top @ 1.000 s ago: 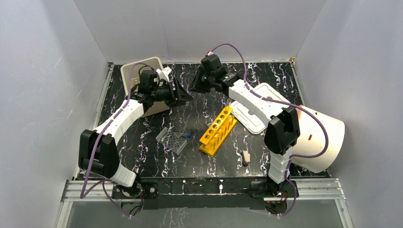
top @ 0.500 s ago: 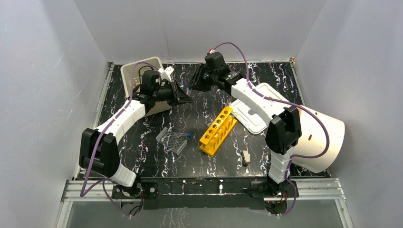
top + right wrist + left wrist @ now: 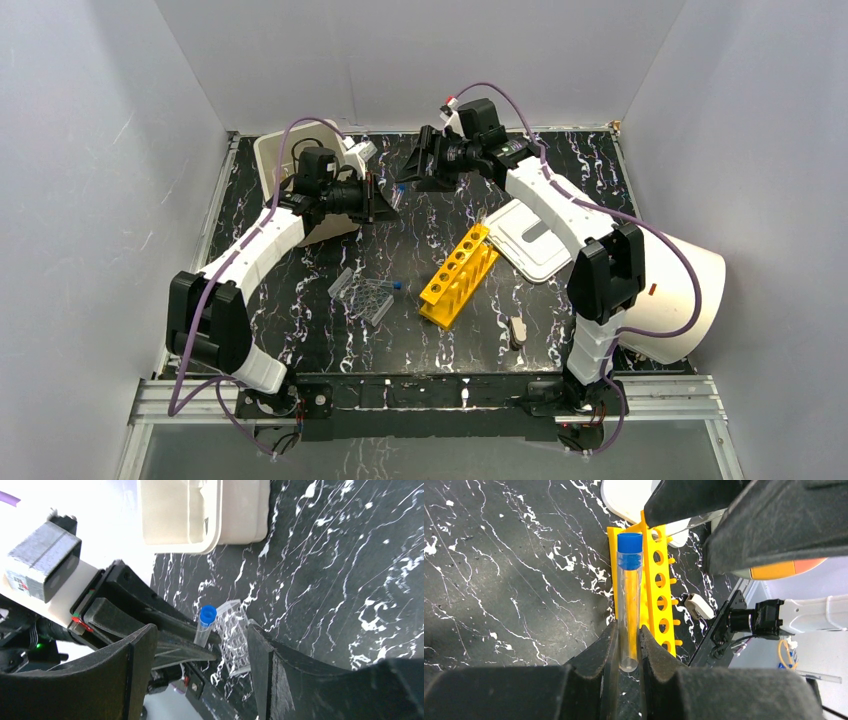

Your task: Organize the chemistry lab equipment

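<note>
Left jaws: we pinch tube (image 3: 629,605) near its base.
Right jaws: spread, holding nothing.
Next: we should take tube by its capped end with the right jaws.

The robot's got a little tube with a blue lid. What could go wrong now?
1. The left gripper pinches the tube only at its bottom end, so most of it sticks out. It might tilt or slip.
2. The right gripper hangs open very close by. It could knock the tube when either arm moves.
3. The yellow rack has small holes, so the tube could miss one and drop.
</note>
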{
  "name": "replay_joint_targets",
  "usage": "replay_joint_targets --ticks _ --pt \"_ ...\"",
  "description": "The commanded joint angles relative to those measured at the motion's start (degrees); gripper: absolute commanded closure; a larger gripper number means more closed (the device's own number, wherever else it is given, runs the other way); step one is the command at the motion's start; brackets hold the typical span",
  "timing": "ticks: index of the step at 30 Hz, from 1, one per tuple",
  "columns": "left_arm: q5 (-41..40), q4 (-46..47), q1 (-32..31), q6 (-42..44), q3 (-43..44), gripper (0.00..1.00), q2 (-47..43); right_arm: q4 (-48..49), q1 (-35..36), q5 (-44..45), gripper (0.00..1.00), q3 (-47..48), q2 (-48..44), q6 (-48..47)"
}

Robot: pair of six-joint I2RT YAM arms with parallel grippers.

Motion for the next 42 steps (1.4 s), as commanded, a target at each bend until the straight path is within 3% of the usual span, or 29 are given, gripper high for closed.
replay_joint_targets --ticks 1,7,15,23,32,42 --pt "4.5 -1.2 -0.1 5.2 2.4 1.00 -2.1 -2.3 0.5 -5.5 0.29 4.5 1.2 -0.3" --pt "3.6 -1.8 -0.2 5.8 2.2 1.00 -2.5 -4.5 0.5 -7.9 0.45 6.9 4.1 1.1" --pt "3.8 -1.5 -0.1 5.6 1.9 1.00 -3.0 -6.4 0.5 -7.7 0.45 7.0 5.1 0.5" --pt "4.5 -1.7 -0.2 6.1 1.8 1.00 -3.1 -5.5 0.5 -9.5 0.61 6.8 5.4 1.5" --pt "5.0 -2.0 -0.2 7.3 1.3 1.00 -3.9 -5.2 0.6 -10.4 0.59 6.5 5.8 2.6" --pt "4.7 -2.9 -0.1 7.9 2.2 0.98 -4.4 -3.6 0.5 -7.9 0.73 5.3 4.4 2.3"
